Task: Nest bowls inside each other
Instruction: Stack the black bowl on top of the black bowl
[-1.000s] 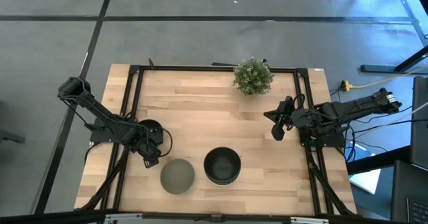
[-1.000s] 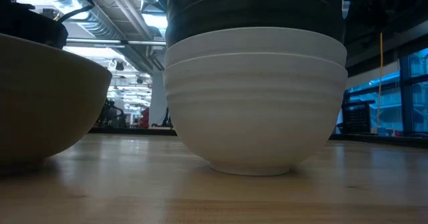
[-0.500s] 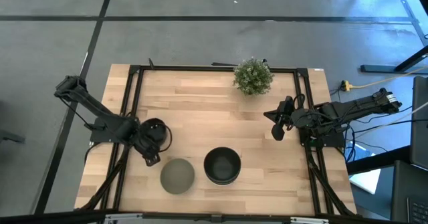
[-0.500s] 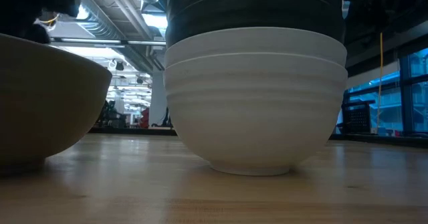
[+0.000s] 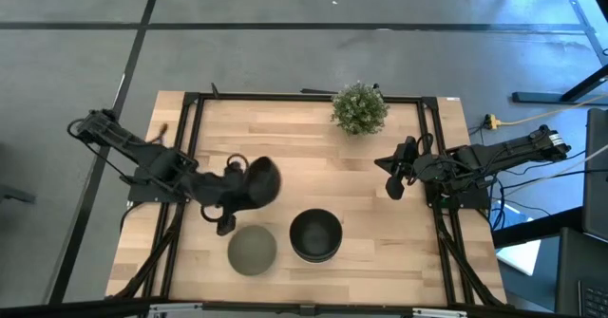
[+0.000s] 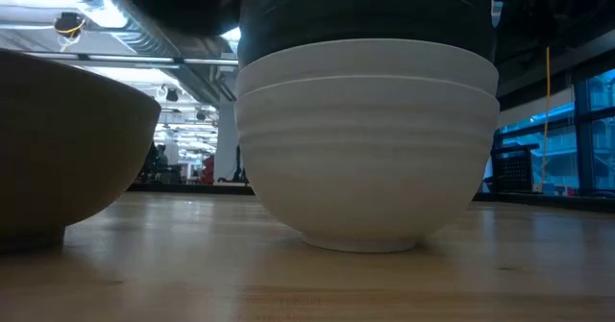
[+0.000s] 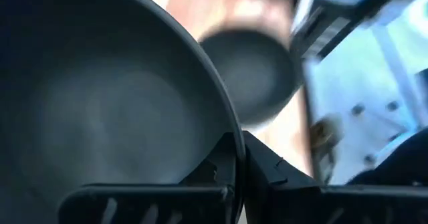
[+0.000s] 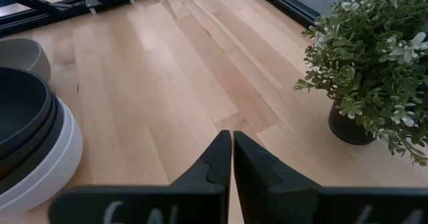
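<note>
My left gripper pinches a round black bowl by its rim near the table's left edge; my right gripper, fingers pressed together, waits at the right edge.

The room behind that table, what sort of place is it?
Probably an open workshop or lab hall: bare ceiling ducts and strip lights in the low view, a taped concrete floor, and cables beside the wooden table.

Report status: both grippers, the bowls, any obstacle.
Left gripper shut on black bowl, airborne near stack. Right gripper shut, idle. Grey bowl waits. No obstacle.
</note>
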